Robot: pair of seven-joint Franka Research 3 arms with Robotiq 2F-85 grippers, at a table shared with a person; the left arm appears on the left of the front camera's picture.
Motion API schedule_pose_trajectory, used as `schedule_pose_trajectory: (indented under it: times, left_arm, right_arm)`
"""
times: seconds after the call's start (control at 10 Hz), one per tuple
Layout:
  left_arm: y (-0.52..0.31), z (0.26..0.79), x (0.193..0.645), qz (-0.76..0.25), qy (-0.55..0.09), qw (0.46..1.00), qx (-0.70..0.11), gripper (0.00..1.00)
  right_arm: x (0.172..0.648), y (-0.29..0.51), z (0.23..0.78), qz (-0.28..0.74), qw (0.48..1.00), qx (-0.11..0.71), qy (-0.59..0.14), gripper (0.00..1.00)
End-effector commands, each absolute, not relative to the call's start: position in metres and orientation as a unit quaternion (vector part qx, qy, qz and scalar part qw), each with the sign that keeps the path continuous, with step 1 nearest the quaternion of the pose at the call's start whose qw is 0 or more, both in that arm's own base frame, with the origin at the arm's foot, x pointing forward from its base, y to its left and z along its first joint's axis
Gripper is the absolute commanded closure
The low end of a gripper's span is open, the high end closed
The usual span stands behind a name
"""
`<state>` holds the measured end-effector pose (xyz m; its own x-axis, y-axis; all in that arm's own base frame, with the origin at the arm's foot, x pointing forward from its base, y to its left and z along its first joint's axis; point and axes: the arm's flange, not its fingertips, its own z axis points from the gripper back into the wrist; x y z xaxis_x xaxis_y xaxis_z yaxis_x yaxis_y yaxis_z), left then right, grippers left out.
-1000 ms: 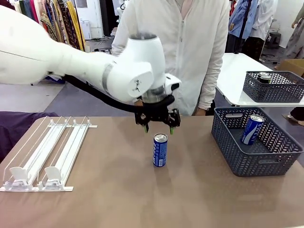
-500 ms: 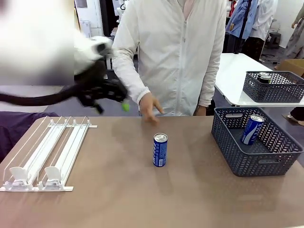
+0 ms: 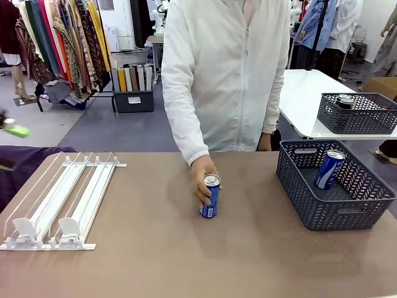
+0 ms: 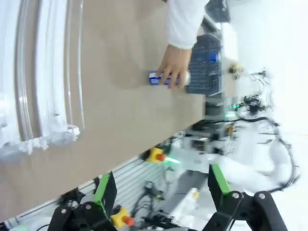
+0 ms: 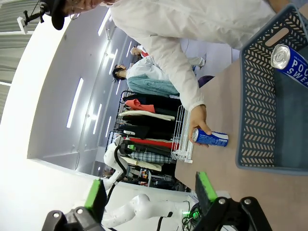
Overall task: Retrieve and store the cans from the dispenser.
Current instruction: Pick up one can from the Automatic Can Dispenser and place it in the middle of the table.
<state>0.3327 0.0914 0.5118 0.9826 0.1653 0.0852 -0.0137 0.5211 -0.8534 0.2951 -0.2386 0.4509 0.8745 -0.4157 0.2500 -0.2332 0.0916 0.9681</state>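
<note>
Nearest on the brown bench (image 3: 155, 261), at its left side, lies the dispenser (image 3: 62, 202), a flat white rack of clear-railed lanes with two white pusher blocks (image 3: 46, 231) at the near end and no cans in the lanes. Just past the middle of the bench stands a blue can (image 3: 209, 196), upright, with the person's hand (image 3: 203, 180) wrapped around it from the far side. To the right sits a dark grey-blue lattice basket (image 3: 347, 208); inside it a second blue can (image 3: 329, 169) leans tilted against the wall. Farther off, on a white table (image 3: 304, 99), a second, similar basket (image 3: 360, 115) holds a dark can (image 3: 345, 101) of which little more than the silver top shows.

In the left wrist view the left gripper (image 4: 161, 185) hangs well above the bench, its fingers spread wide with nothing between them. In the right wrist view the right gripper (image 5: 150, 188) is likewise spread wide and empty, looking across at the basket and the hand on the can.
</note>
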Motion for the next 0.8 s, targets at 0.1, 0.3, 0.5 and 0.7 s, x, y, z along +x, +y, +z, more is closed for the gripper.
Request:
schedule_pose_trajectory:
  times: [0.1,0.3,0.5,0.7]
  left_arm:
    - [0.113,0.481,0.345,0.064,-0.085,0.811,-0.575,0.0]
    - [0.118,0.5,0.326,0.068,-0.082,0.841,-0.531,0.0]
    - [0.118,0.5,0.326,0.068,-0.082,0.841,-0.531,0.0]
    - [0.118,0.5,0.326,0.068,-0.082,0.841,-0.531,0.0]
  right_arm:
    - [0.293,-0.239,0.454,-0.058,0.702,0.668,-0.24,0.0]
    - [0.293,-0.239,0.454,-0.058,0.702,0.668,-0.24,0.0]
    - [0.293,-0.239,0.454,-0.058,0.702,0.668,-0.24,0.0]
    - [0.293,-0.239,0.454,-0.058,0.702,0.668,-0.24,0.0]
